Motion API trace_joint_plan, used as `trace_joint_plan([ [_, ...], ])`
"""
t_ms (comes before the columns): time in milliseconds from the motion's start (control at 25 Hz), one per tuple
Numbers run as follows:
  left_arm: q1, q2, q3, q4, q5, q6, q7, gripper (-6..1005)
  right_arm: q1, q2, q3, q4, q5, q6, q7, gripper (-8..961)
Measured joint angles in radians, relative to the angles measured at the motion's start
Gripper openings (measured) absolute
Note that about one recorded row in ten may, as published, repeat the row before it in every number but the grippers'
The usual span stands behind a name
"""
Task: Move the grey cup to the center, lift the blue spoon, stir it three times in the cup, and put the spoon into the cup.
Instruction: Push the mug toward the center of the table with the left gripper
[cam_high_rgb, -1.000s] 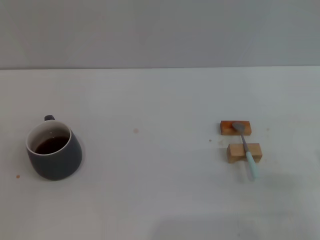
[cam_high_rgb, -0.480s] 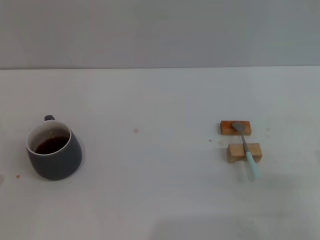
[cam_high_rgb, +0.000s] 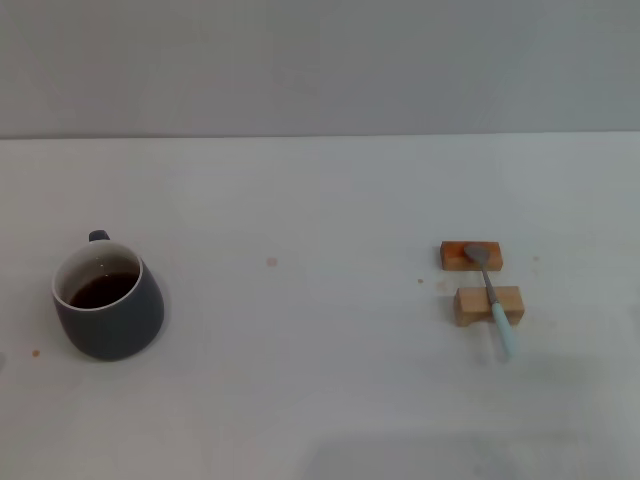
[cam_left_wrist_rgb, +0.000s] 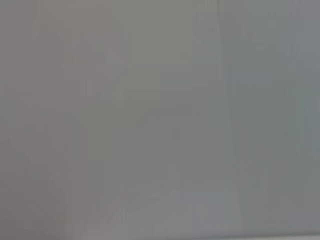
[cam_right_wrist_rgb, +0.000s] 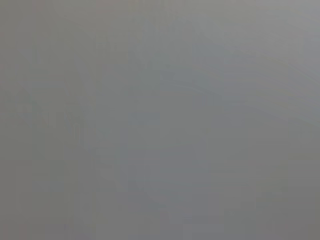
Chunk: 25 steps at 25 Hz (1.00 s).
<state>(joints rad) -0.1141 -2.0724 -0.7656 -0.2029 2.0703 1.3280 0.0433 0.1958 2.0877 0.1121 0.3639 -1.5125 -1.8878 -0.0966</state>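
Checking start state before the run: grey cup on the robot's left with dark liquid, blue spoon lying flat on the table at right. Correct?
Not quite. The head view shows the blue spoon propped across two wooden blocks, not flat on the table. The grey cup matches.

No legible text, label, brand, number or sign on any surface in any view.
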Motion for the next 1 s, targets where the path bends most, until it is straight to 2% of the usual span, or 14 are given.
trace_joint_plan([
  [200, -0.019, 0.000, 0.011, 0.000, 0.008, -0.055, 0.001, -2, -0.010, 0.000, -0.006, 0.001, 0.000, -0.017, 0.000, 774],
  [440, -0.044, 0.001, 0.068, -0.003, 0.011, -0.061, 0.001, -2, -0.017, 0.000, -0.008, 0.001, 0.000, -0.027, 0.000, 774],
  [1000, -0.089, 0.002, 0.091, -0.003, 0.011, -0.124, -0.002, -2, -0.021, 0.000, -0.009, 0.004, 0.000, -0.031, 0.000, 774],
])
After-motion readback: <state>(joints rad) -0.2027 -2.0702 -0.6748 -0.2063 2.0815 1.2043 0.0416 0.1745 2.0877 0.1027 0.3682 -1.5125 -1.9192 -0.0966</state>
